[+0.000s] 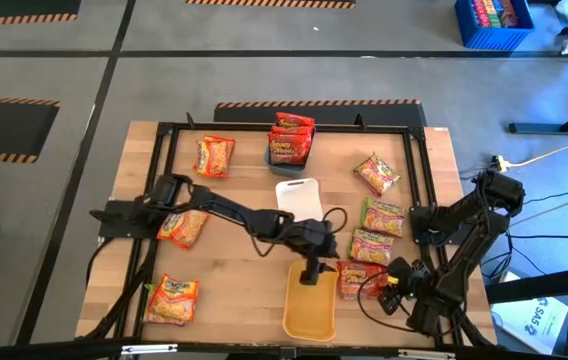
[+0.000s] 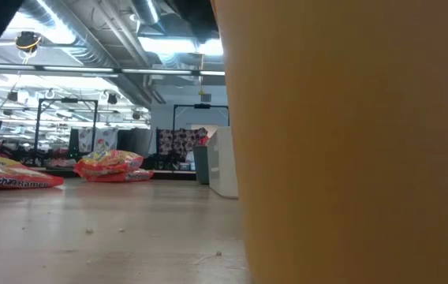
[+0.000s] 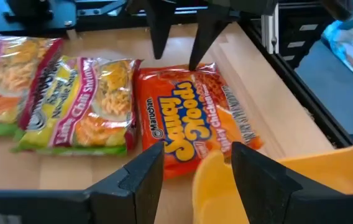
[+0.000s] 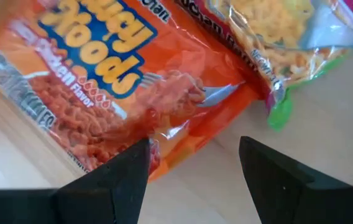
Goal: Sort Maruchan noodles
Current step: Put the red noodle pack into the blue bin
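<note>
Maruchan noodle packets lie scattered on the wooden table. An orange "Saucy Noods" packet (image 1: 356, 278) lies flat at the near right, with two green-edged packets (image 1: 371, 245) (image 1: 384, 215) beyond it. My left gripper (image 1: 312, 272) (image 3: 195, 180) stands open over the far end of the orange-yellow tray (image 1: 309, 305), and the tray's rounded corner (image 3: 217, 183) shows between its fingers. My right gripper (image 1: 396, 283) (image 4: 195, 168) (image 3: 183, 37) is open and points down over that orange packet's (image 4: 120, 81) edge, touching nothing.
A white tray (image 1: 297, 192) stands mid-table. A blue-grey tray (image 1: 272, 155) at the far middle holds red packets (image 1: 291, 138). Other packets lie at the far left (image 1: 214, 155), far right (image 1: 376, 172), left (image 1: 182, 228) and near left (image 1: 172, 298). A black frame (image 1: 294, 128) borders the table.
</note>
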You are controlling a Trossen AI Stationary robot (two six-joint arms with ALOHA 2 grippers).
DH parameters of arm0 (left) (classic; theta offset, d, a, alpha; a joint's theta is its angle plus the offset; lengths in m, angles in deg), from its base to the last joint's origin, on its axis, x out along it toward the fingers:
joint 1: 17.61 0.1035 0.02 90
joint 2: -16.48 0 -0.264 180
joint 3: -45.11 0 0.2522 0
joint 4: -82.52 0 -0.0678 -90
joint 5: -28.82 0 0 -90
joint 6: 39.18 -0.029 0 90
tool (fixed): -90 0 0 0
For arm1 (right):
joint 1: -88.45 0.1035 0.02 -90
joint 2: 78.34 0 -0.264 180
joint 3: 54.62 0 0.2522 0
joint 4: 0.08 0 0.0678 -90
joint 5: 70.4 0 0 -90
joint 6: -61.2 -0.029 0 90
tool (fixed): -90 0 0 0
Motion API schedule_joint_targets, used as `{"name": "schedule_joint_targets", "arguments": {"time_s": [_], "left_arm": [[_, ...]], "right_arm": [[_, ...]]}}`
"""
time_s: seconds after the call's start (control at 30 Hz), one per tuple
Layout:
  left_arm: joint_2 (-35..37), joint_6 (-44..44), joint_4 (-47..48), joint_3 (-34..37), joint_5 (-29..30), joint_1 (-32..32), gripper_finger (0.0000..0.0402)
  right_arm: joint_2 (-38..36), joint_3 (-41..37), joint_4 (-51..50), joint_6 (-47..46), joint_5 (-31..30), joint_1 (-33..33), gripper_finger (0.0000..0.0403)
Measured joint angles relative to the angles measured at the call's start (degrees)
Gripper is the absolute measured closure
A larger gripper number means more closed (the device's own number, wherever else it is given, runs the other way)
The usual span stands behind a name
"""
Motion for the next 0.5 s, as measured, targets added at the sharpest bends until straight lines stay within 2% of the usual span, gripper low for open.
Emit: {"name": "schedule_joint_targets", "arguments": {"time_s": [0.27, 0.5], "left_arm": [[-3.2, -3.2, 1.7, -3.1, -1.4, 2.4, 0.0221], [1.4, -5.8, 11.2, -3.1, 0.7, 4.7, 0.0221]], "right_arm": [[0.0, -0.3, 0.3, 6.7, -5.8, -0.2, 0.0169], [-1.8, -0.3, -4.1, 15.6, -8.6, -4.4, 0.0169]]}}
